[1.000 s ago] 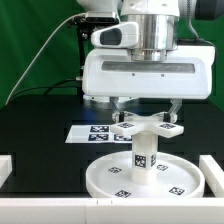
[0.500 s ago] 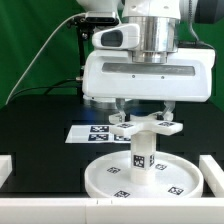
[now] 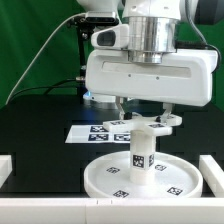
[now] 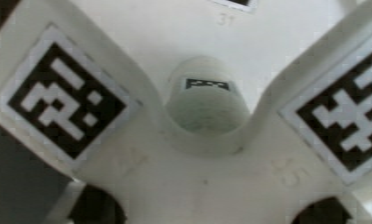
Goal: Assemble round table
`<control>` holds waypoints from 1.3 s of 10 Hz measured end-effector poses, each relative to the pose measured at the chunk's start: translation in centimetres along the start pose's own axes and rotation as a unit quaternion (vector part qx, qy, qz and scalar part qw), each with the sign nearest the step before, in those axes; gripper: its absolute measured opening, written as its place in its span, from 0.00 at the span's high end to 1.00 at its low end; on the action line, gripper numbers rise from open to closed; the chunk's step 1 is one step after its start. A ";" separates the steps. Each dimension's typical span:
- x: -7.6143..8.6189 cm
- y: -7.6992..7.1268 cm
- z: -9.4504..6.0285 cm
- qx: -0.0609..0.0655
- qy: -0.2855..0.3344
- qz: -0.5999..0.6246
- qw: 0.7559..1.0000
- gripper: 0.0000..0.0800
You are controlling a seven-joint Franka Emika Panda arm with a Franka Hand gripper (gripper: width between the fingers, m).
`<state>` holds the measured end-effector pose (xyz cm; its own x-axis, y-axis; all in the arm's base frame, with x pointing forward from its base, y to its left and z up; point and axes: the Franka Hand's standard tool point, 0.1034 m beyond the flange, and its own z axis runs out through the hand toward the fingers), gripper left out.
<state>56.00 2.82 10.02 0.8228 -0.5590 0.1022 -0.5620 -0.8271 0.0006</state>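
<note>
The large rimmed round disc (image 3: 110, 180) lies flat on the black table near the front. The short cylindrical post (image 3: 142, 156) stands upright in its centre. The cross-shaped piece (image 3: 150, 126) sits level on top of the post. My gripper (image 3: 144, 114) comes straight down over it, with a finger on each side of the cross, shut on it. In the wrist view the cross-shaped piece (image 4: 201, 150) fills the picture, with a tagged arm on either side and its hub in the middle. My fingertips do not show clearly there.
The marker board (image 3: 84, 132) lies on the table behind the disc. White rails stand at the exterior view's left (image 3: 5, 165) and right (image 3: 214, 166), and a white ledge (image 3: 40, 214) runs along the front. A black cable (image 3: 40, 60) hangs at the back left.
My hand has turned about its vertical axis above the post. The cross-shaped piece has turned with it; its arms point differently. The disc and post have stayed in place.
</note>
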 end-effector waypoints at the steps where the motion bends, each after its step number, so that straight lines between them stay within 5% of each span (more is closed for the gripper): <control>1: 0.0 0.0 0.0 0.000 -0.001 0.069 0.998 0.45; 3: -0.2 -0.2 0.0 0.003 -0.010 0.234 0.972 0.45; 7: -0.2 -0.2 0.0 0.003 -0.014 0.341 0.940 0.45; 9: -0.2 -0.2 -0.1 0.003 -0.013 0.322 0.947 0.23; 13: 0.3 -0.4 -3.5 0.051 -0.019 0.140 0.989 0.19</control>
<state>56.22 3.21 13.50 0.6395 -0.7673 0.0474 -0.7584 -0.6398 -0.1240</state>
